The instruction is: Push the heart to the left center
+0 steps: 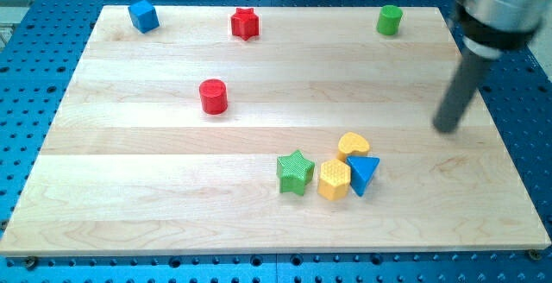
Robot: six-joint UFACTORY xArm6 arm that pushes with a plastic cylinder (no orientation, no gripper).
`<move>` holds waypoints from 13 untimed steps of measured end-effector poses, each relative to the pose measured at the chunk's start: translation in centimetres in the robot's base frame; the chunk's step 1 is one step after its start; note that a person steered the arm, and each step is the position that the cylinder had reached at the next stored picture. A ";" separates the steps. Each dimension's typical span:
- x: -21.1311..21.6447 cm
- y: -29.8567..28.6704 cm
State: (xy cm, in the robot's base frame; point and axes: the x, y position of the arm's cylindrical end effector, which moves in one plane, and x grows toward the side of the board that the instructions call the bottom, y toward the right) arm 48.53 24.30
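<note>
The yellow heart (353,145) lies right of the board's middle, in a tight cluster with a blue triangle (363,173) just below it, a yellow hexagon (334,179) at its lower left and a green star (295,172) further left. My tip (447,128) stands on the board at the view's right, well to the right of the heart and slightly above its level, touching no block.
A red cylinder (213,96) stands left of centre. Along the top edge sit a blue cube (143,15), a red star (245,24) and a green cylinder (390,20). The wooden board (129,188) lies on a blue perforated table.
</note>
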 end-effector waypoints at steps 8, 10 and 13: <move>-2.5 -21.0; -2.7 -32.4; 1.1 -37.7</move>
State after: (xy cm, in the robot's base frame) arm 49.65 -13.45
